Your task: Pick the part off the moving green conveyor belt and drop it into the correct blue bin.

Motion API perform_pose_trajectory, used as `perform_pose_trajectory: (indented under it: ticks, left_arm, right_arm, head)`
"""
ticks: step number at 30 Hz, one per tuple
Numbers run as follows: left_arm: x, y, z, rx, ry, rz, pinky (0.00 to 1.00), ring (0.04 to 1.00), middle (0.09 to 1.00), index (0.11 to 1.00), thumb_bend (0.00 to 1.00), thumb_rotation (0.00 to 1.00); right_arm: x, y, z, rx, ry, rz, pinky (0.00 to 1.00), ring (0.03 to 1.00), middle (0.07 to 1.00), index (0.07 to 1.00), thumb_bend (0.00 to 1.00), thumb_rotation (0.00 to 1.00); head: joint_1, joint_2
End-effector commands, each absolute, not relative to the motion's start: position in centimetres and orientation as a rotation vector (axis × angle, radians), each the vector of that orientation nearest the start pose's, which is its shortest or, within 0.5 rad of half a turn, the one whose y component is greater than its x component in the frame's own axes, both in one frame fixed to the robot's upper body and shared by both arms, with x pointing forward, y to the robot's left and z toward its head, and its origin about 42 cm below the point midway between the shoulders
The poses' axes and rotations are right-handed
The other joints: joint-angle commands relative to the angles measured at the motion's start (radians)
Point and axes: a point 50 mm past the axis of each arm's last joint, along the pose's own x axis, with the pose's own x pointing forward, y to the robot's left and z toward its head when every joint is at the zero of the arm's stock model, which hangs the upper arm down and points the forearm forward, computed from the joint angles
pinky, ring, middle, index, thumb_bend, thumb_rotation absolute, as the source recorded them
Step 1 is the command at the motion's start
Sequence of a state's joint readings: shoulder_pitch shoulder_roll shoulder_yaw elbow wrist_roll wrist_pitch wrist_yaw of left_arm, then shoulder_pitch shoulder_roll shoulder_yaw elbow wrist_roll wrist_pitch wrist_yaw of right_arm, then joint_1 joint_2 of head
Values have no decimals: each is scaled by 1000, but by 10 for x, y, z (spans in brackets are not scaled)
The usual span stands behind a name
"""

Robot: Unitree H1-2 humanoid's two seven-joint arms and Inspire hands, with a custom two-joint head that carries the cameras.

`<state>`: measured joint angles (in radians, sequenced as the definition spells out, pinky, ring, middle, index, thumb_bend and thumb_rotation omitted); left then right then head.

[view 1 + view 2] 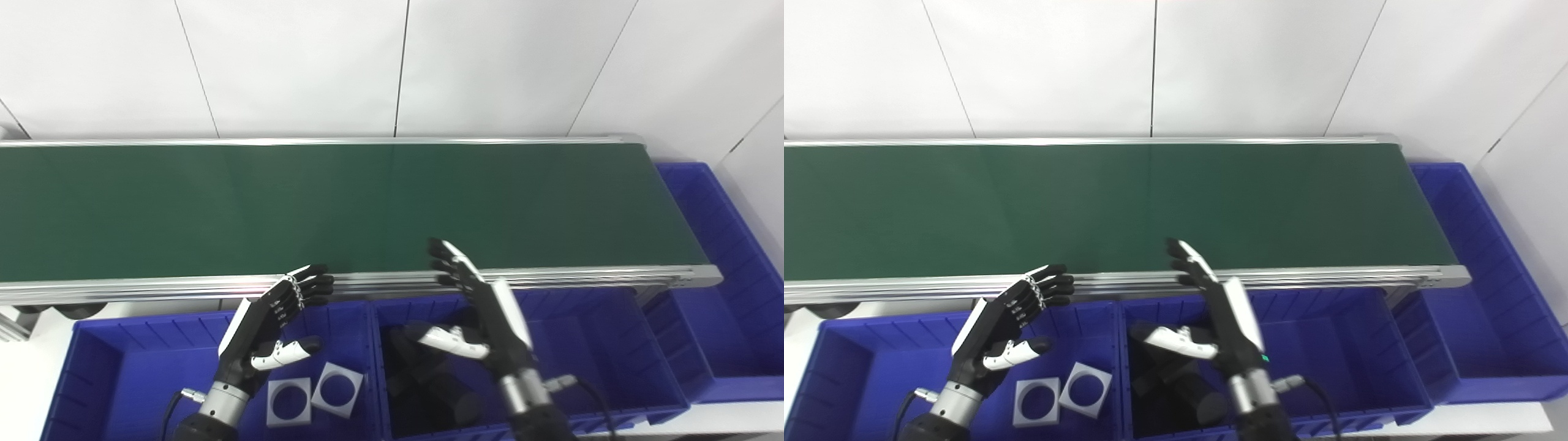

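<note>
The long dark green conveyor belt (343, 208) with aluminium side rails carries no part in either view. Both hands hover over the blue plastic bins along its near edge. The left hand (269, 327), black and white, hangs with fingers spread and holds nothing, above the left blue bin (122, 367), where two white square plates with round holes (312, 395) lie side by side. The right hand (474, 318) is likewise spread and unladen above the middle blue bin (588, 361), which holds black parts (422, 383). Another blue bin (729, 275) sits at the belt's right end.
</note>
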<state>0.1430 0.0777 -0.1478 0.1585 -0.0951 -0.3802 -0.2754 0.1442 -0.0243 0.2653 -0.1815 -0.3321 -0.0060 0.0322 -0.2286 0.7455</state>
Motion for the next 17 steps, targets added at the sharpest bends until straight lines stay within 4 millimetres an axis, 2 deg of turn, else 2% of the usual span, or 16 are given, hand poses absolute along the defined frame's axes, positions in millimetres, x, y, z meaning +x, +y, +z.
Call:
perform_pose_trajectory:
  ticks: [1,12,17]
  left_arm:
    - [221,189,49,-31,-128,-359,738,768,797,814,963,473]
    - [217,186,45,-21,-114,-360,755,780,809,823,950,463]
    - [215,185,44,-25,-104,-359,768,787,811,820,959,453]
  right_arm:
    - [235,-145,113,-281,-141,262,803,863,885,903,924,594]
    - [234,-140,78,-169,-97,247,798,841,859,882,892,535]
    - [231,-144,62,-154,-71,242,798,846,865,894,898,544]
  head:
    - [8,-1]
    - [37,-16]
    - [51,-24]
